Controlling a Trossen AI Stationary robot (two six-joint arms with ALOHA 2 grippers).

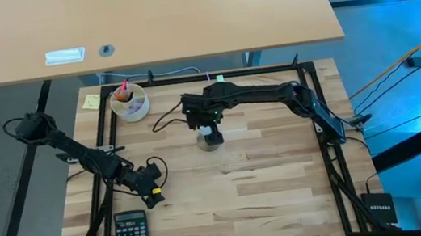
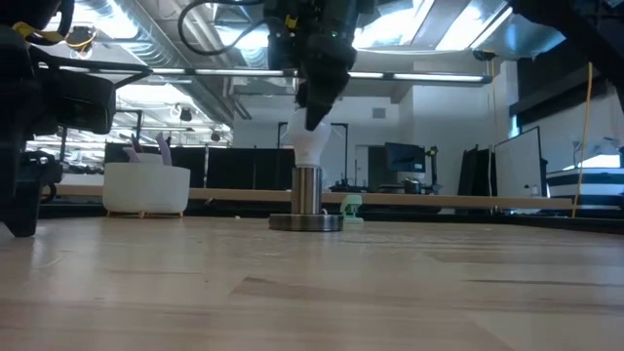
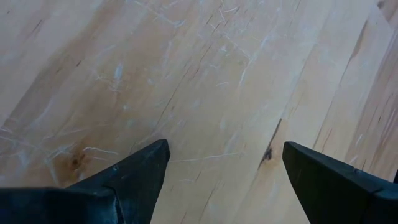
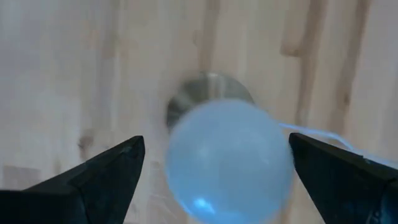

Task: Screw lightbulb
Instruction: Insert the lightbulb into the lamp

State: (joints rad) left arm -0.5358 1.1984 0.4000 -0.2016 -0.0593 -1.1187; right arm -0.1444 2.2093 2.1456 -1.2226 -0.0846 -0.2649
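Note:
The white lightbulb point(image 2: 312, 146) stands upright with its lower end in the grey metal socket point(image 2: 307, 195), whose round base point(image 1: 211, 141) rests on the table's middle. My right gripper point(image 4: 216, 144) hangs over it, pointing down and open. Its fingers stand on either side of the lightbulb's point(image 4: 227, 162) round top with a gap on each side. The gripper hides most of the lightbulb in the high view. My left gripper point(image 1: 153, 192) waits open over bare wood point(image 3: 205, 93) near the table's left front.
A thin cord point(image 1: 166, 120) runs from the socket toward the far edge, where a pale green plug block point(image 2: 351, 205) lies. A white bowl point(image 1: 129, 104) stands at the far left, a calculator point(image 1: 132, 230) at the near left. Bare wood lies right of the socket.

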